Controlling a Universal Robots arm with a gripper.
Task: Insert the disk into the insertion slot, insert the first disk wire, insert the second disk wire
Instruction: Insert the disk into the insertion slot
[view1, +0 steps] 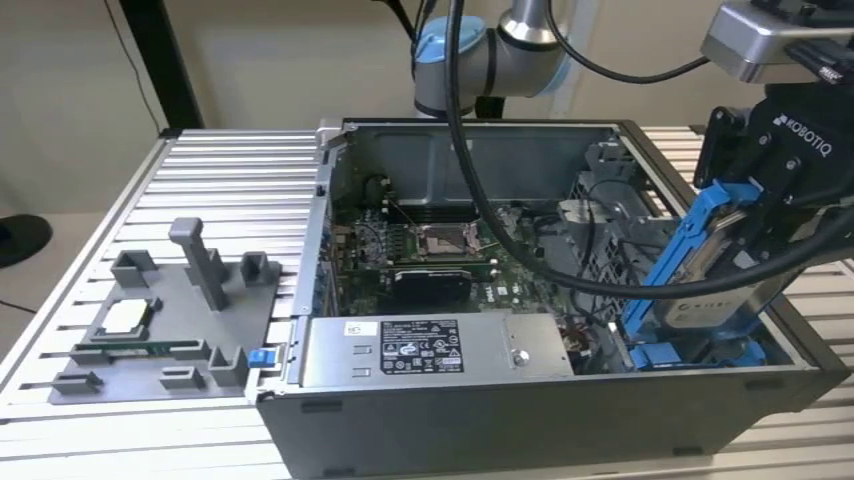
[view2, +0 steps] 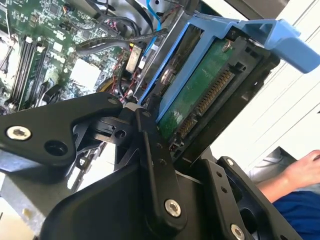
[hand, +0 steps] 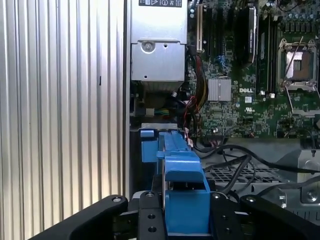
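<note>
Ribbed aluminium bench (view1: 227, 160), spanning the exterior view.

- Left of frame: grey fixture tray (view1: 147, 340) with upright pegs and small parts, lying flat on the bench.
- Centre: open computer case (view1: 534, 420), lid off. Motherboard (view1: 427, 250) on its floor; grey power-supply box (view1: 427, 350) along the near wall, lower centre.
- Right of frame: gripper (view1: 754, 225) hanging over the case's right end, jaws closed narrow on the disk (view1: 714, 290). The disk is steeply tilted in its blue carrier, label showing, lower end down among the blue rails of the insertion slot (view1: 707, 355) at lower right. Whether that end has entered the rails cannot be told.
- First wrist view, lower centre: the blue carrier (hand: 185, 195) clamped between the black fingers.
- Second wrist view, upper right: the disk's green board (view2: 200, 95) with its connector bare, no wire attached.
- Second wrist view, lower right: a person's hand (view2: 302, 170), well apart from the work.

Step in hand, as judged: disk insertion, not yet seated; neither wire fitted. Seating likely calls for squaring the carrier to the rails before pressing home.
</note>
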